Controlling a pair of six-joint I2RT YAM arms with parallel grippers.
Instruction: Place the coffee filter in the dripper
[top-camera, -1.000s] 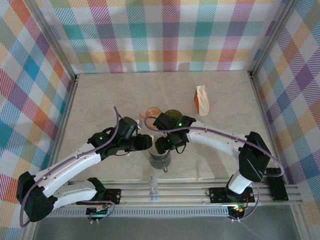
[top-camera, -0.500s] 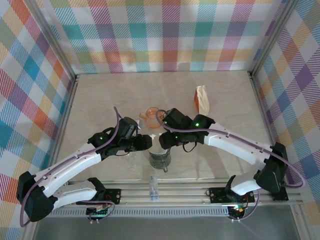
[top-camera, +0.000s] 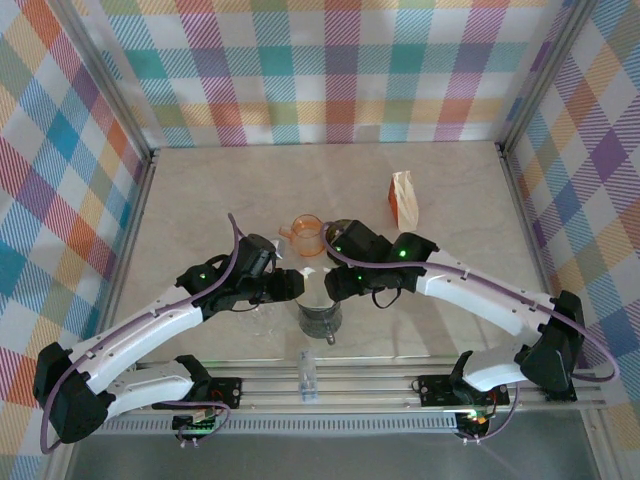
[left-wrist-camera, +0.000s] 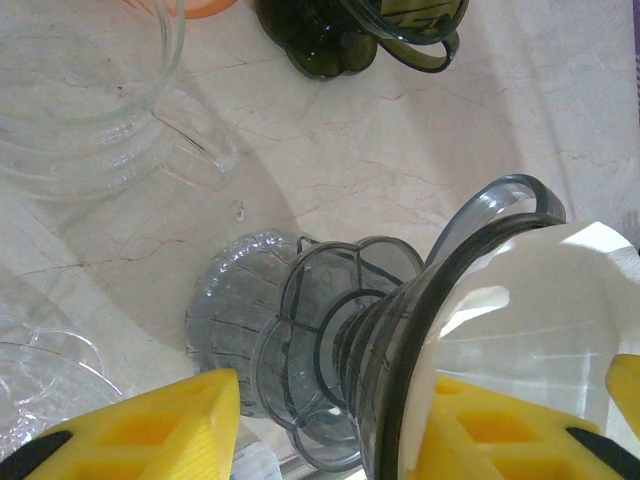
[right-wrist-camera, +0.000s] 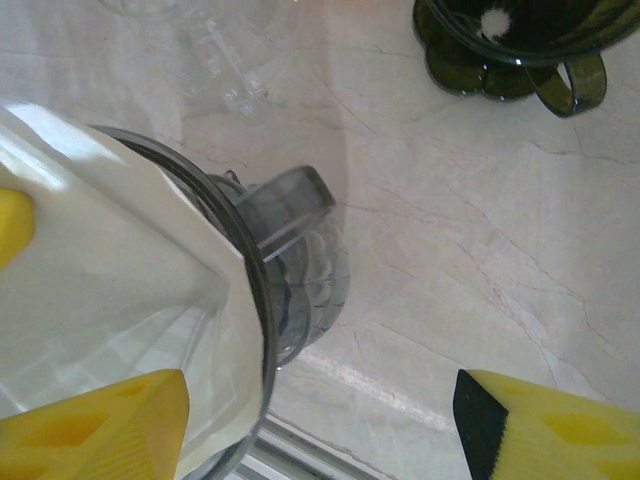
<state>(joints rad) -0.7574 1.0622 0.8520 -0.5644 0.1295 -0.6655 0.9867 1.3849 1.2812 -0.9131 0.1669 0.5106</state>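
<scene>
The right gripper (top-camera: 337, 283) hangs over the far right edge of the grey dripper (top-camera: 322, 318). Its jaws are spread wide, with one finger (right-wrist-camera: 90, 420) above the coffee filter (right-wrist-camera: 100, 270) and the other (right-wrist-camera: 550, 425) well outside the rim, over bare counter (top-camera: 220, 200). We see its arm bent sharply at the near right, the long forearm slanting left toward the middle and the wrist tipped downward.

The left gripper (top-camera: 293, 285) faces it from the far left side of the same dripper. Its arm runs from the near left up and right, with the wrist slanting downward. Its jaws stand partly apart astride the rim. The outer finger (left-wrist-camera: 150, 425) is clear of the wall; whether the inner one presses the paper we cannot tell.

The white filter lines the inside of the grey dripper, mouth up and point down, its long axis about upright. The dripper stands on a clear ribbed glass piece (left-wrist-camera: 225, 320), near the middle of the counter's near edge.

Just beyond the grippers are an orange cup (top-camera: 305, 233) and a dark green dripper (right-wrist-camera: 510, 45). A clear glass pitcher (left-wrist-camera: 90, 110) is close by, and a paper packet (top-camera: 403, 199) lies farther right.
</scene>
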